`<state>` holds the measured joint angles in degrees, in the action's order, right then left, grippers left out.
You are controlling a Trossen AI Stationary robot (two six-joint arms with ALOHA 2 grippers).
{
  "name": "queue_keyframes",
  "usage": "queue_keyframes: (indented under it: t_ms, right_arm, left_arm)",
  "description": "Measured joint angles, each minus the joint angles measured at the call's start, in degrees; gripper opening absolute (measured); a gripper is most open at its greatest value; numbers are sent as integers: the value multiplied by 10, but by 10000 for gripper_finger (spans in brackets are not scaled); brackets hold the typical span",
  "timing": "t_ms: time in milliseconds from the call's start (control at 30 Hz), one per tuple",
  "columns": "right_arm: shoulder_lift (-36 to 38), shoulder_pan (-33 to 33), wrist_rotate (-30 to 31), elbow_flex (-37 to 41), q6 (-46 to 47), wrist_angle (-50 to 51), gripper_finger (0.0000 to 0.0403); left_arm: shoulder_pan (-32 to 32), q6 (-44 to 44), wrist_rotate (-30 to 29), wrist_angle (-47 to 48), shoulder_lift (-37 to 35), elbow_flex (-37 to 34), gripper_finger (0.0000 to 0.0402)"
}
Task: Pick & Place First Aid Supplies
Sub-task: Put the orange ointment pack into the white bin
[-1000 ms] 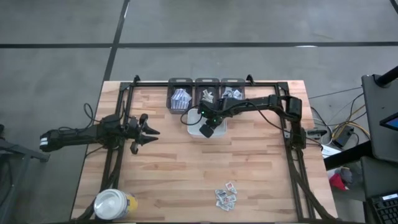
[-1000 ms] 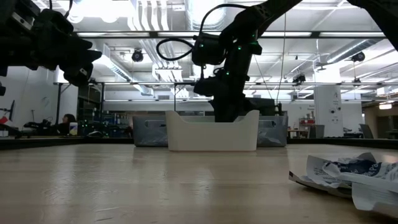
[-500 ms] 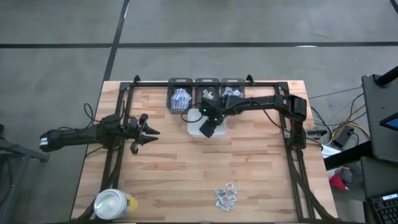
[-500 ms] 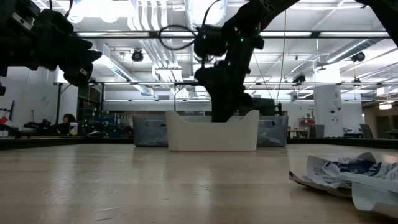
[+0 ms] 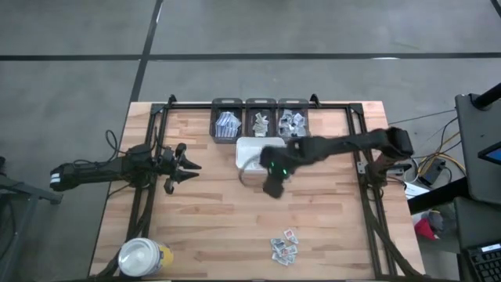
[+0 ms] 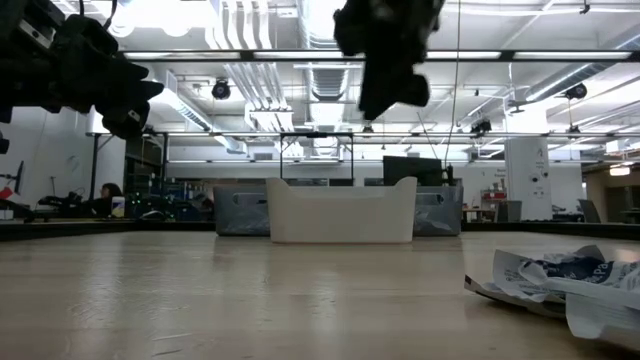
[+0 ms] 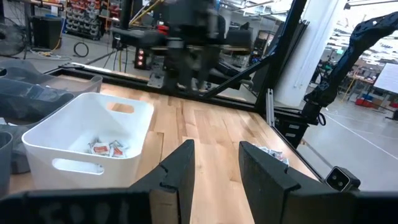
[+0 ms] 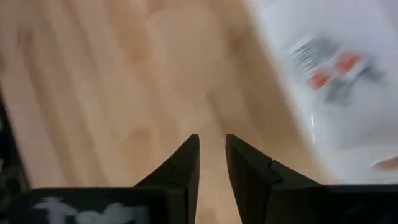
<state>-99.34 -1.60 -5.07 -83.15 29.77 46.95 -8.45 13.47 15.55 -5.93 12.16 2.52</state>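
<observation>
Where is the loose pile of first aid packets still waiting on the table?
In the high view, the pile of packets lies on the bare wood near the table's front edge, right of centre, well clear of the white tray and the yellow jar.

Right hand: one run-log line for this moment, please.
right hand empty, open, beside white tray | packets remain on table | left hand waiting
</observation>
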Motion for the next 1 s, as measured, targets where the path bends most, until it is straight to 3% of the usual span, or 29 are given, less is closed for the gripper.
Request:
queue_keyframes:
  t_ms: [233,500,1000]
  right_arm:
    - [6,-124,0,0,-12,73,63]
    - [-1,-240,5,2,3,81,77]
    - [-2,-289,5,58,63,18,134]
  left_arm:
    - [0,-3,0,0,0,0,120]
    - [0,-3,0,0,0,0,120]
    - [0,-5,2,0,0,0,120]
